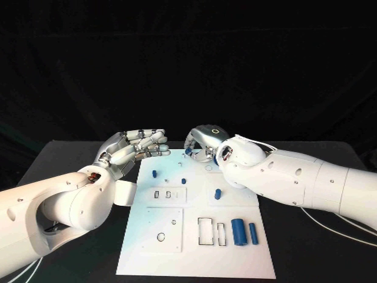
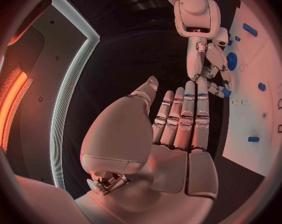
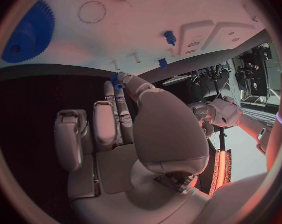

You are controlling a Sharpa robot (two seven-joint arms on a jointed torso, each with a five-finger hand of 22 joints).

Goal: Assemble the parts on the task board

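Black cloth is covering the bench (image 1: pixel 324 247), and the white task board (image 1: pixel 197 259) is lying in its middle, reaching toward the near edge. At the board's far edge the right hand (image 1: pixel 207 141) is pinching a small blue part (image 3: pixel 116 81) between thumb and fingertips, just above the board. The left hand (image 1: pixel 138 147) is hovering by the board's far left corner, fingers straight and side by side, holding nothing. Two blue cylinders (image 1: pixel 244 231) are lying near the board's near right corner.

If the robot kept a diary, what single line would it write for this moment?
left robot hand: empty, fingers apart | right robot hand: pinching small blue part | task board: parts unassembled
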